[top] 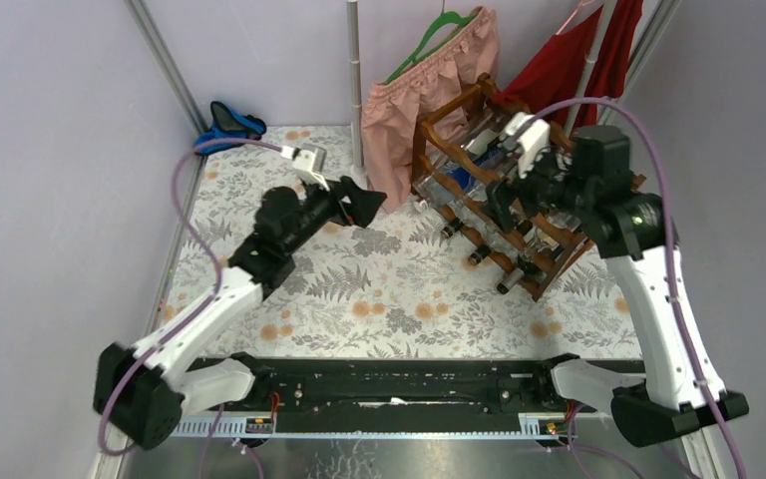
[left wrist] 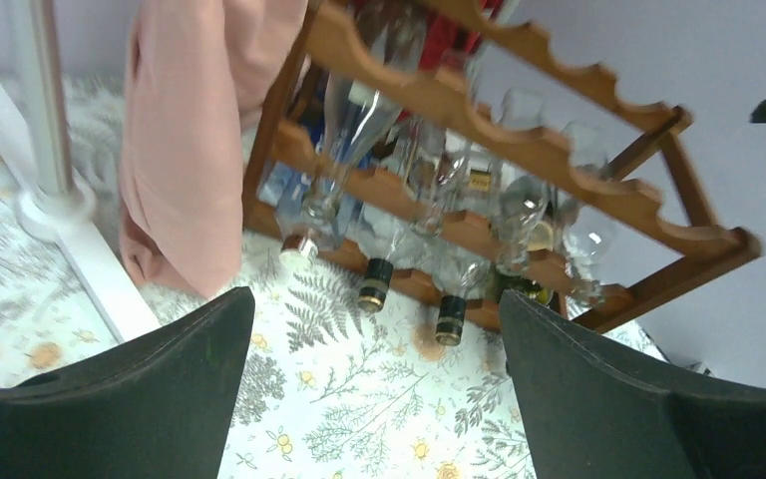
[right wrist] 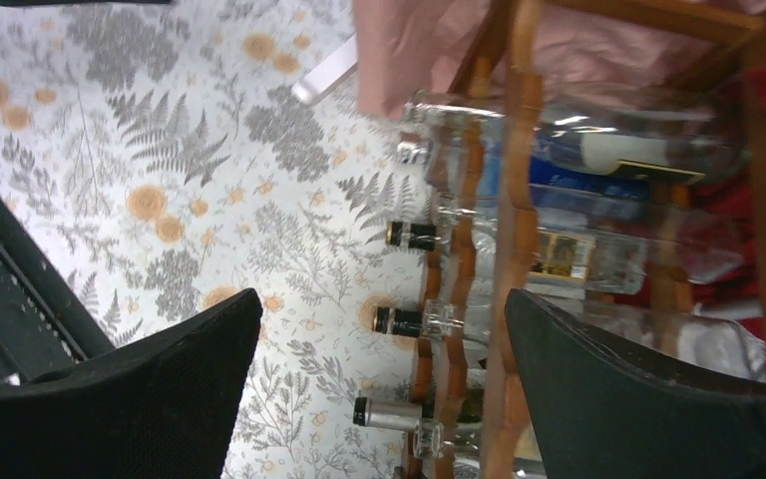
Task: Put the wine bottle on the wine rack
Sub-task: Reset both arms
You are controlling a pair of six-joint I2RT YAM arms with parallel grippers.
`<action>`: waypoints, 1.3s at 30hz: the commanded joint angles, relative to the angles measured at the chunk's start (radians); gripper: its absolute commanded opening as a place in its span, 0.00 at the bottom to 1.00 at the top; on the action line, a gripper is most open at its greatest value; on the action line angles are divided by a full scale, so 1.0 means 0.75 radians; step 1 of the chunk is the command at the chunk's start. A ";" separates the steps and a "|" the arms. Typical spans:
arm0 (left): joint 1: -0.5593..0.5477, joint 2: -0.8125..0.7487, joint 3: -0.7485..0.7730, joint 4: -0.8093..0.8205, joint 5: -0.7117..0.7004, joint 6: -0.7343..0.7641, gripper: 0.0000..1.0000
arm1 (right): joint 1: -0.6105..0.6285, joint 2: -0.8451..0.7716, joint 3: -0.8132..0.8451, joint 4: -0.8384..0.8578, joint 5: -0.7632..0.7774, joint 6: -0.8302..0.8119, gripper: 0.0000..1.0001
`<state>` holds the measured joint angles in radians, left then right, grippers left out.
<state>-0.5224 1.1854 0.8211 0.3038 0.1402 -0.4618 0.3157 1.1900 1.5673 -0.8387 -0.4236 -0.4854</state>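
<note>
- The wine bottle (right wrist: 598,150), which I take to be the clear one, lies cradled in the wine rack (right wrist: 519,215) at the end beside the pink cloth (right wrist: 409,50). Nothing grips it.
- The right gripper (right wrist: 384,299) hangs just beside the rack, jaws wide and empty. The left gripper (left wrist: 374,299) faces it from farther off, equally wide and empty.
- Risk, as I judge it: a finger clipping a jutting neck while backing away could roll a bottle out.
- Count: one rack, two grippers, at least five bottles. Overlapping glass may hide more.
</note>
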 commanded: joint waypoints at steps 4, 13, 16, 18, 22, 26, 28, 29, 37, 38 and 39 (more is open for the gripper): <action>0.034 -0.323 0.306 -0.559 -0.025 0.212 0.99 | -0.123 -0.197 0.108 0.009 -0.136 0.140 1.00; 0.063 -0.394 0.765 -0.914 0.203 0.188 0.99 | -0.164 -0.291 0.228 0.014 -0.012 0.309 1.00; 0.063 -0.431 0.832 -0.941 0.238 0.159 0.99 | -0.165 -0.325 0.239 0.072 0.139 0.454 1.00; 0.063 -0.457 0.866 -0.964 0.244 0.145 0.99 | -0.165 -0.343 0.265 0.086 0.208 0.519 1.00; 0.063 -0.507 0.916 -0.996 0.244 0.122 0.99 | -0.166 -0.369 0.298 0.090 0.238 0.575 1.00; 0.064 -0.537 0.947 -1.037 0.233 0.116 0.99 | -0.165 -0.379 0.295 0.102 0.251 0.553 1.00; 0.063 -0.553 0.949 -1.057 0.207 0.119 0.99 | -0.166 -0.380 0.307 0.096 0.237 0.532 1.00; 0.063 -0.560 0.949 -1.063 0.202 0.121 0.99 | -0.165 -0.377 0.318 0.088 0.228 0.516 1.00; 0.063 -0.567 0.971 -1.084 0.177 0.130 0.99 | -0.166 -0.368 0.380 0.061 0.185 0.464 1.00; 0.063 -0.565 0.969 -1.085 0.169 0.134 0.99 | -0.165 -0.364 0.382 0.060 0.178 0.462 1.00; 0.063 -0.564 0.966 -1.084 0.165 0.139 0.99 | -0.165 -0.361 0.384 0.058 0.177 0.460 1.00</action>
<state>-0.4805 0.7612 1.5242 -0.4904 0.2871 -0.3645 0.1951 0.9070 1.8244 -0.8207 -0.2752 -0.1230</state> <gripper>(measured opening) 0.986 0.995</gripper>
